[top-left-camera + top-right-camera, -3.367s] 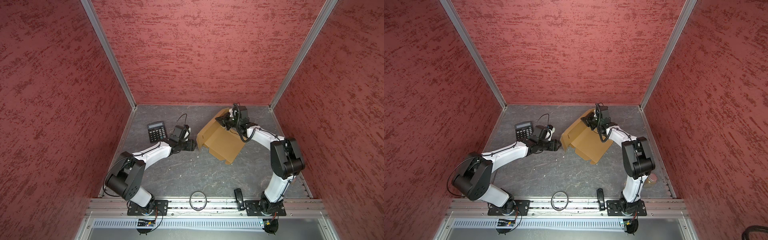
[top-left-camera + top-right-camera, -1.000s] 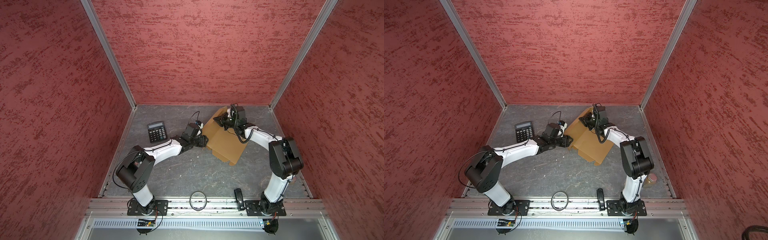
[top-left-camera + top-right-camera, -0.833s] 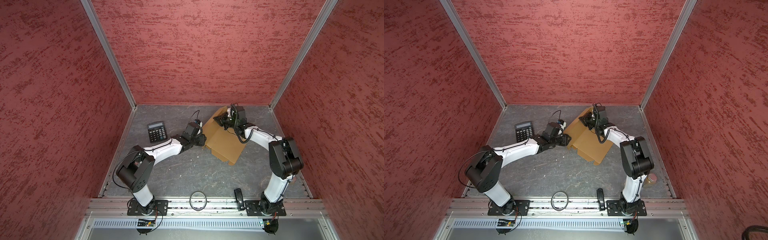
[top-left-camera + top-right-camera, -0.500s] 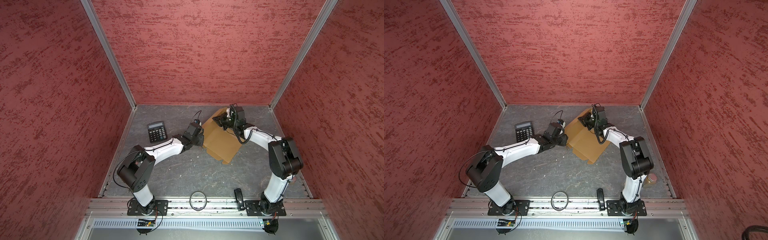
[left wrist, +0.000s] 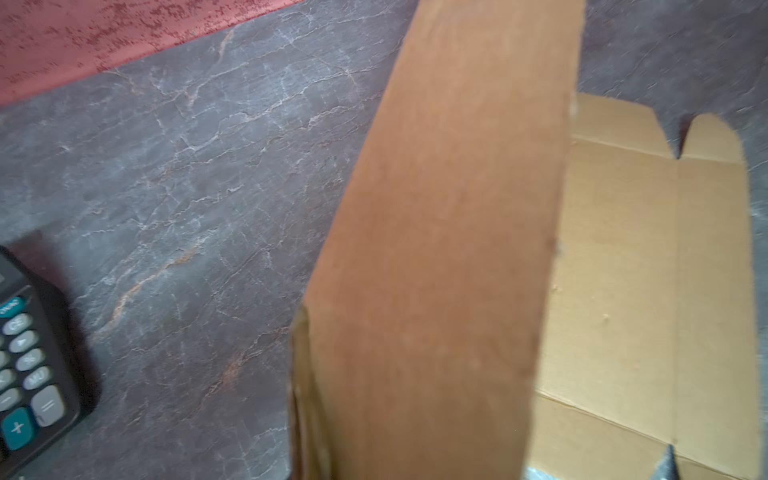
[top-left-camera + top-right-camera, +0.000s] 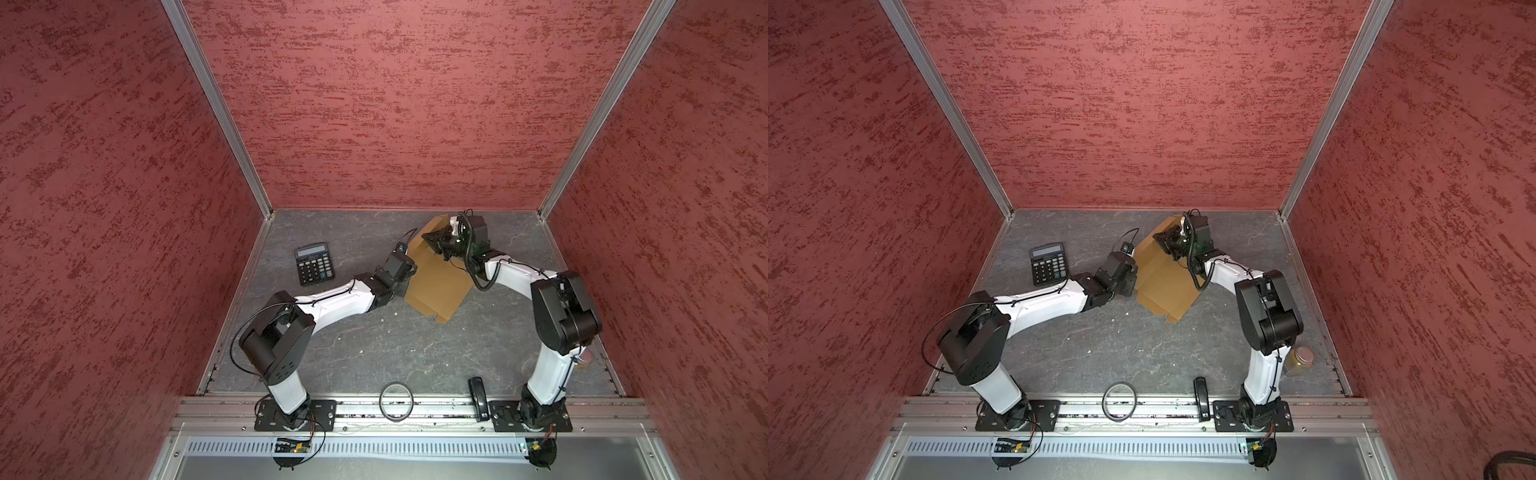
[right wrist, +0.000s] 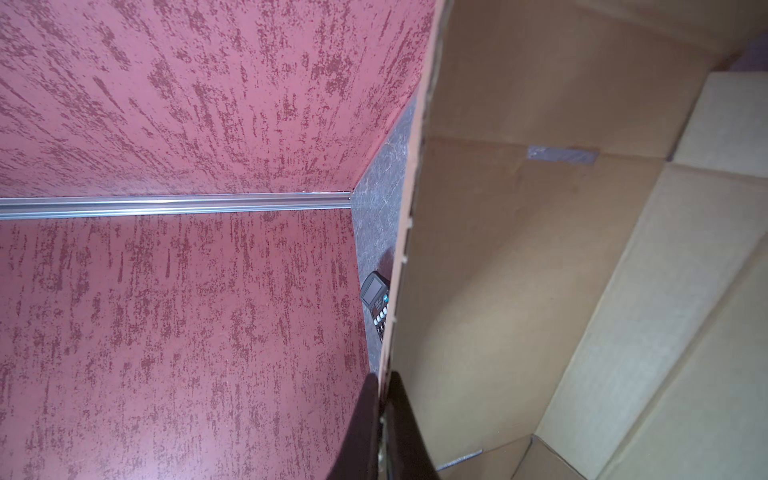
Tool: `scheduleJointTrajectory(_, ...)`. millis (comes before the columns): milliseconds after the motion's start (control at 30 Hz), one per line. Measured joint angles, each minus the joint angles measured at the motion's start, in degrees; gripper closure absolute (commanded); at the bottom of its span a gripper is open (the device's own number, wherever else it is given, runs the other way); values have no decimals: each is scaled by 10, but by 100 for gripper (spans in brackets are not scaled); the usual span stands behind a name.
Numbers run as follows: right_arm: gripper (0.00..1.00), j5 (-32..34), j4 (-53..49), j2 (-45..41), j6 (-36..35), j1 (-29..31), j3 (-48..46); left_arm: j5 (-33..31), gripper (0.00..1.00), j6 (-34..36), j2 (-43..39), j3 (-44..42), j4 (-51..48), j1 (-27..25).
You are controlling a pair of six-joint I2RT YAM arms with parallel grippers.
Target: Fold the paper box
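The paper box (image 6: 440, 286) (image 6: 1165, 291) is a tan cardboard sheet lying at the back of the table, with its far-left flap raised. My right gripper (image 6: 431, 240) (image 6: 1160, 241) is at that raised flap. In the right wrist view the right gripper (image 7: 383, 377) is shut, its dark fingers pinching the flap's edge (image 7: 409, 232). My left gripper (image 6: 409, 271) (image 6: 1133, 275) touches the box's left edge. In the left wrist view the raised flap (image 5: 449, 257) covers the jaws, and the flat panel (image 5: 648, 266) lies beyond.
A black calculator (image 6: 314, 264) (image 6: 1048, 264) (image 5: 25, 361) lies left of the box. A dark ring (image 6: 396, 402) and a black device (image 6: 478, 397) sit at the front rail. A small jar (image 6: 1300, 359) stands at the right arm's base. Red walls enclose three sides.
My left gripper came right from beside the calculator to the box's left edge. In the last second the right gripper and the box shifted slightly left.
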Motion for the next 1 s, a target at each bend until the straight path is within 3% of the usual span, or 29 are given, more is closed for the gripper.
scheduleJointTrajectory(500,81,-10,26,25,6,0,0,-31,77,16,12,7,0,-10)
scheduleJointTrajectory(800,91,-16,54,37,14,0,1,-19,76,15,12,7,1,-6)
scheduleJointTrajectory(1000,95,-17,90,49,31,0,1,6,68,14,12,0,8,9)
